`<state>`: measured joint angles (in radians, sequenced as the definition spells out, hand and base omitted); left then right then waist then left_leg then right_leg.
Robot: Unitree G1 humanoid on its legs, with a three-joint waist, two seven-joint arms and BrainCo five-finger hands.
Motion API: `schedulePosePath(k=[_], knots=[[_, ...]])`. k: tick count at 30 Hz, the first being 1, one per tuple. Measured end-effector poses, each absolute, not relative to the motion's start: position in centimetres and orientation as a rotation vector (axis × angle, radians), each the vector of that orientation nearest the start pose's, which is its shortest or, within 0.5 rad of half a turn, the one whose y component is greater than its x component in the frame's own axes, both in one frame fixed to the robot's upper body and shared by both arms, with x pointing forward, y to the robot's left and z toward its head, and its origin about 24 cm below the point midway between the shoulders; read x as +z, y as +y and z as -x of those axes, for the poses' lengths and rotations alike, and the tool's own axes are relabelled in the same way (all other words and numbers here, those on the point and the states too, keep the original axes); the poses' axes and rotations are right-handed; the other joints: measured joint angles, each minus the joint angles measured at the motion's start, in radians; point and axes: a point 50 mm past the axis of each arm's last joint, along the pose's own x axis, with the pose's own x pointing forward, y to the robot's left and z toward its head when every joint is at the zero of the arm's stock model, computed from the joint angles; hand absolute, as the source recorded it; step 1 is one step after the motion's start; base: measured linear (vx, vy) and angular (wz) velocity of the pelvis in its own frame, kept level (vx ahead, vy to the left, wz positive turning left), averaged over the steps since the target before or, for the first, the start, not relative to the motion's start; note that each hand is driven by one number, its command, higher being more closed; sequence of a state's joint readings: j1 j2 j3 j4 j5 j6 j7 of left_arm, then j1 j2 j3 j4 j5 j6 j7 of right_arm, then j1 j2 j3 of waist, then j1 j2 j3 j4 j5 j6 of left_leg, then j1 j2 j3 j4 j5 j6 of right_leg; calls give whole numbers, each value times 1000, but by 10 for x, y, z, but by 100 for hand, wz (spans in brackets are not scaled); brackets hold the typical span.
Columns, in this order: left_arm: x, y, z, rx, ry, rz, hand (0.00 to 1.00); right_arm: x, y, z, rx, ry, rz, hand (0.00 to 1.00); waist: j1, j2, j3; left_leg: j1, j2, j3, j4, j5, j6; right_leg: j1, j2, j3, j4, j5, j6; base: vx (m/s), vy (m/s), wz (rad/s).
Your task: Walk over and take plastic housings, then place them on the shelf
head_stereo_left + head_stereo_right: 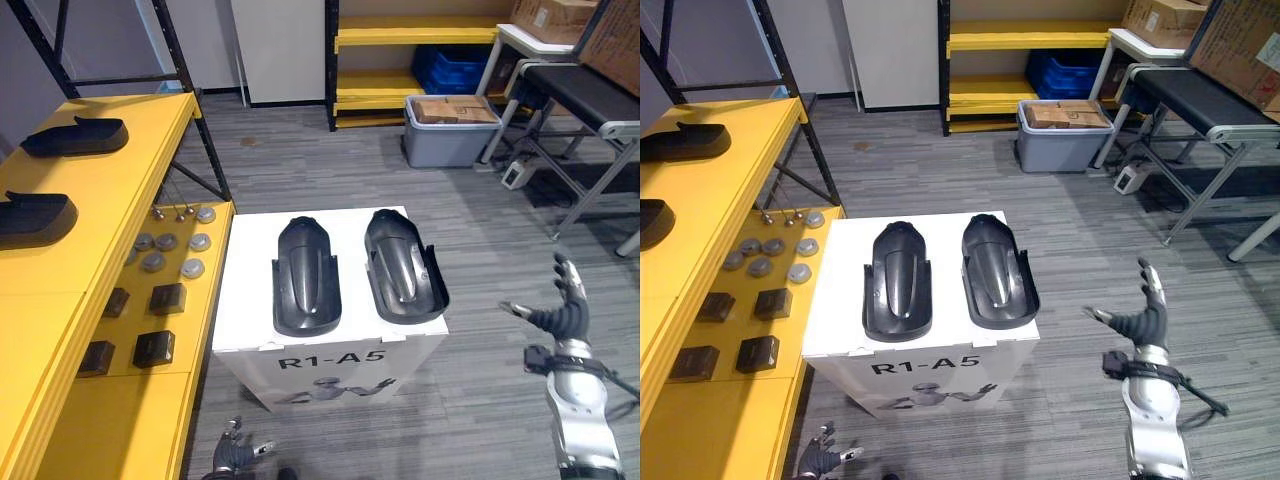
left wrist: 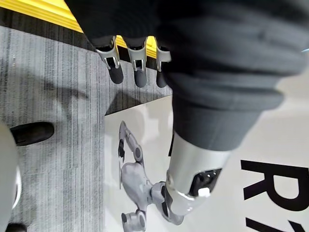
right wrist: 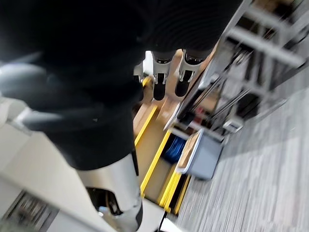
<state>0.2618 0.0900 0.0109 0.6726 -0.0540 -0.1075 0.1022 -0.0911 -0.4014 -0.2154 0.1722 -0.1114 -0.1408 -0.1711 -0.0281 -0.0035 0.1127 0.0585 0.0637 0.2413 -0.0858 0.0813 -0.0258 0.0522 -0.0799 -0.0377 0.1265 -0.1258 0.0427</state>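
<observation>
Left hand (image 1: 236,456) low at box (image 1: 245,270) front, fingers loosely straight, empty. Right hand (image 1: 563,312) raised right of box, fingers spread, empty. Two housings (image 1: 307,277) side by side on box top. Yellow shelf (image 1: 130,190) at left, two more housings (image 1: 74,136) on it. Grey bin (image 1: 447,143) far.

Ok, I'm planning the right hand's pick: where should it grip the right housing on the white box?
Likely its raised right wall at the wider near end, from the right of the box. The right housing lies lengthwise by that edge, the open right hand hovers there, and the left housing crowds the other wall.
</observation>
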Motion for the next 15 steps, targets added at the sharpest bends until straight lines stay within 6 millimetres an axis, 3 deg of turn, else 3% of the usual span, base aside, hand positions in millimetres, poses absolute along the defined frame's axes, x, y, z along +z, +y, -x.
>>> schedulePosePath(k=[7,15], knots=[[-132,192,-105,212,829,-65,0,69,-268,-300,-370,-37,569,0,42,12,7,-17,-8,-33,-1,13,5,8,-3,-8,-30,0,0,-42,2,10],[-132,187,-108,203,813,-66,0,48,-256,-323,-417,130,606,0,45,35,31,-34,-14,-57,-1,19,10,9,-8,-33,-44,7,3,-9,1,9]])
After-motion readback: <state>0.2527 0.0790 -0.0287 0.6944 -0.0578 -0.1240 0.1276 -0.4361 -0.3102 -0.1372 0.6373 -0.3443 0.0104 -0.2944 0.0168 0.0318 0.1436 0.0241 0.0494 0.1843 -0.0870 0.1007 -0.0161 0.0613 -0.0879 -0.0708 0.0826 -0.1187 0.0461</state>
